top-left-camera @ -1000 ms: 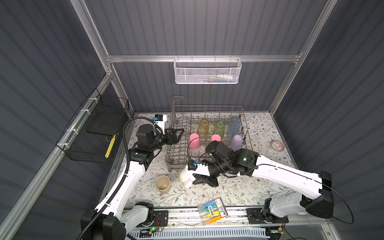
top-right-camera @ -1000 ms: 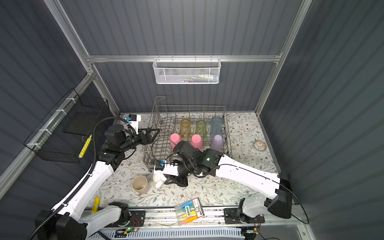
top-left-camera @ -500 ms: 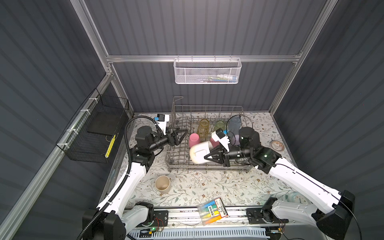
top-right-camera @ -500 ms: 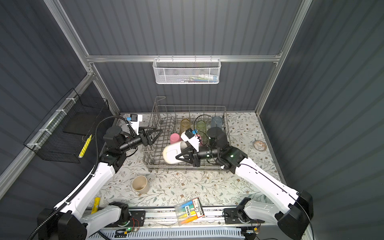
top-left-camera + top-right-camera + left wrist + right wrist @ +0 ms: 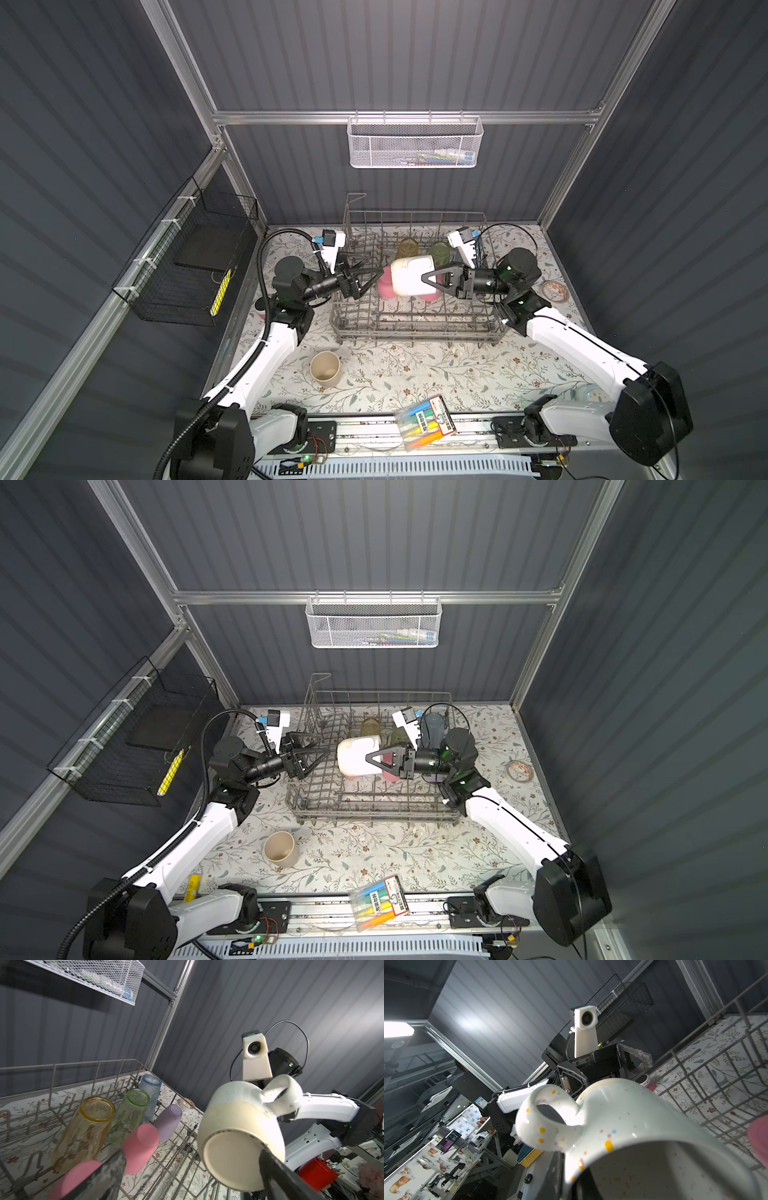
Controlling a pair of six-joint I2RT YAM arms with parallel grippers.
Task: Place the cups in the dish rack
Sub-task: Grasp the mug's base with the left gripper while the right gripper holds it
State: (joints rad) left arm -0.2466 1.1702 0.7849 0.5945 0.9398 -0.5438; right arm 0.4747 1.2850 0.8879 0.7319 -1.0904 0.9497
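Observation:
My right gripper (image 5: 428, 276) is shut on the rim of the cream speckled mug (image 5: 409, 274), which hangs on its side above the dish rack (image 5: 415, 328). One finger (image 5: 554, 1174) presses the rim of the mug (image 5: 633, 1126) from outside. My left gripper (image 5: 372, 268) stands open, facing the base of the mug (image 5: 243, 1136), close to it. Upside down in the rack stand an amber glass (image 5: 87, 1126), a green glass (image 5: 131, 1113), a blue tumbler (image 5: 150, 1093), a lilac tumbler (image 5: 169, 1122) and two pink tumblers (image 5: 141, 1147). A beige tumbler (image 5: 325, 368) stands upright on the table.
A white mesh basket (image 5: 415, 143) hangs on the back wall and a black wire basket (image 5: 195, 266) on the left wall. A marker pack (image 5: 424, 422) lies at the front edge. A small dish (image 5: 552, 289) sits right of the rack.
My right arm raised the mug it already held in front of the rack and swung it up over the rack. My left gripper opened wider and now faces the mug's base.

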